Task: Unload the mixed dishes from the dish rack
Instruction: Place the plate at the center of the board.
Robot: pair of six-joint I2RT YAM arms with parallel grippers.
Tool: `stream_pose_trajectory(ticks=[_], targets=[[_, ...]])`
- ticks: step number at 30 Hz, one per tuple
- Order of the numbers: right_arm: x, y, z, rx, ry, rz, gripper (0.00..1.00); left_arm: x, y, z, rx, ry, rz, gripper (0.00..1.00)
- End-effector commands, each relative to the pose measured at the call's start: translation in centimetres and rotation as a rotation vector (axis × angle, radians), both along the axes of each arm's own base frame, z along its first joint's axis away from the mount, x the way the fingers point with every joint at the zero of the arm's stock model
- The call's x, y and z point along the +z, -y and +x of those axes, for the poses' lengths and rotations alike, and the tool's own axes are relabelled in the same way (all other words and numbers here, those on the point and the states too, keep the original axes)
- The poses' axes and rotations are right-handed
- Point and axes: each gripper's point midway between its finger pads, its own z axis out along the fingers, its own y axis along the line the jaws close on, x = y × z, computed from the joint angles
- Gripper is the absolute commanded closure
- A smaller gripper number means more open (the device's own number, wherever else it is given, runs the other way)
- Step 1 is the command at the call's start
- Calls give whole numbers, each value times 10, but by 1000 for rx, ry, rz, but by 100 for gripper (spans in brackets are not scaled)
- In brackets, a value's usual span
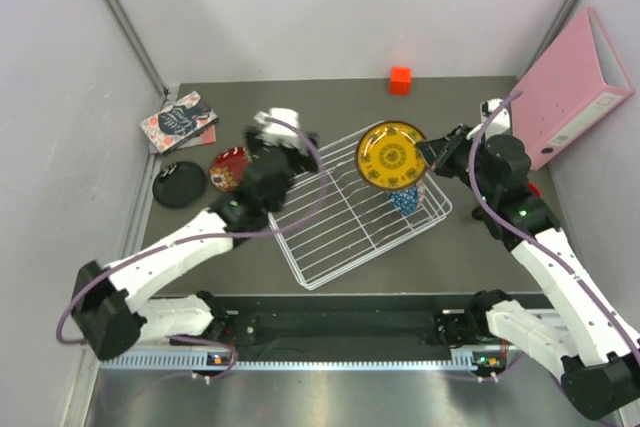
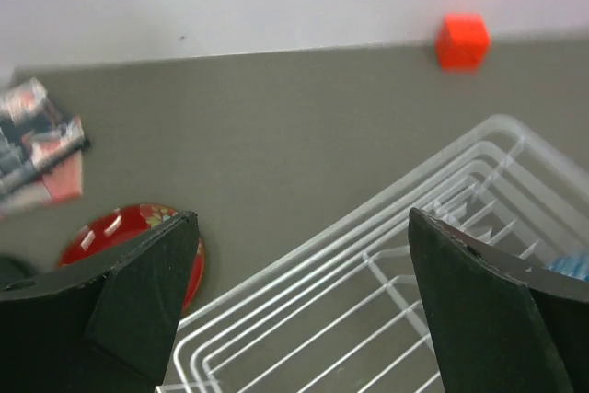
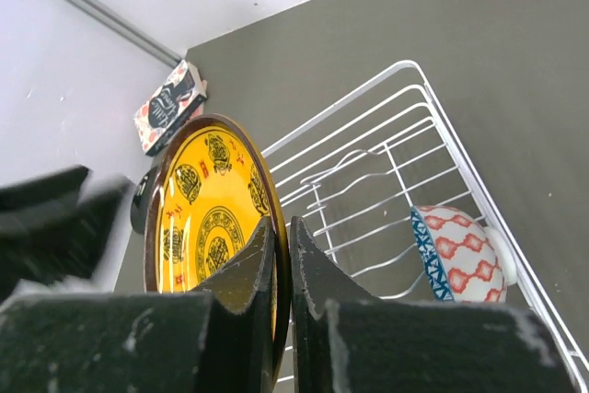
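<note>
My right gripper [image 1: 428, 153] is shut on the rim of the yellow plate [image 1: 390, 155], holding it lifted above the right end of the white wire dish rack [image 1: 330, 237]; the plate [image 3: 207, 213] shows in the right wrist view. A blue patterned bowl [image 1: 405, 197] sits in the rack under the plate and shows in the right wrist view [image 3: 456, 255]. My left gripper [image 1: 280, 132] is open and empty above the rack's far-left corner [image 2: 368, 264]. A reddish plate [image 1: 228, 167] and a black plate [image 1: 180, 184] lie on the table left of the rack; the reddish one shows in the left wrist view [image 2: 115, 232].
An orange-red cube [image 1: 400, 79] stands at the back, also in the left wrist view [image 2: 462, 40]. A pink binder [image 1: 580, 87] leans at the back right. A patterned booklet [image 1: 178, 119] lies at the back left. Walls close in on three sides.
</note>
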Motion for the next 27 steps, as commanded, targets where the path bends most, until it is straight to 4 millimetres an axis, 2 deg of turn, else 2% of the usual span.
stream_pose_trajectory(ticks=[1, 2, 4, 5, 7, 8, 9, 13, 17, 18, 20, 24, 25, 27], targets=[[28, 0, 4, -14, 77, 34, 100, 16, -27, 5, 34, -214, -565, 1], [27, -2, 5, -9, 76, 36, 100, 17, -10, -1, -71, -277, -618, 1], [23, -5, 8, -4, 81, 52, 100, 20, 1, -2, -136, -324, -774, 1], [23, -6, 8, 3, 82, 53, 100, 22, 22, -14, -260, -382, -821, 1], [18, -8, 11, 5, 77, 55, 100, 19, 42, -24, -347, -479, -940, 1], [17, -9, 12, 8, 76, 55, 100, 25, 56, -24, -421, -488, -991, 1], [15, -11, 13, 16, 74, 55, 100, 28, 73, -39, -534, -584, -1054, 1], [7, -13, 16, 22, 56, 49, 100, 14, 104, -55, -653, -757, -1135, 1], [-1, -17, 17, 36, 43, 52, 100, 5, 116, -62, -673, -771, -1121, 11], [-2, -18, 17, 44, 40, 55, 100, 8, 118, -64, -692, -762, -1129, 17], [-5, -21, 17, 58, 32, 53, 100, 6, 122, -67, -707, -775, -1124, 21], [-13, -30, 18, 99, 8, 55, 100, 3, 123, -66, -708, -769, -1119, 32], [-15, -31, 18, 104, 3, 53, 100, 3, 123, -65, -708, -766, -1117, 39], [-17, -34, 17, 117, -3, 55, 100, 3, 123, -64, -705, -754, -1107, 45]])
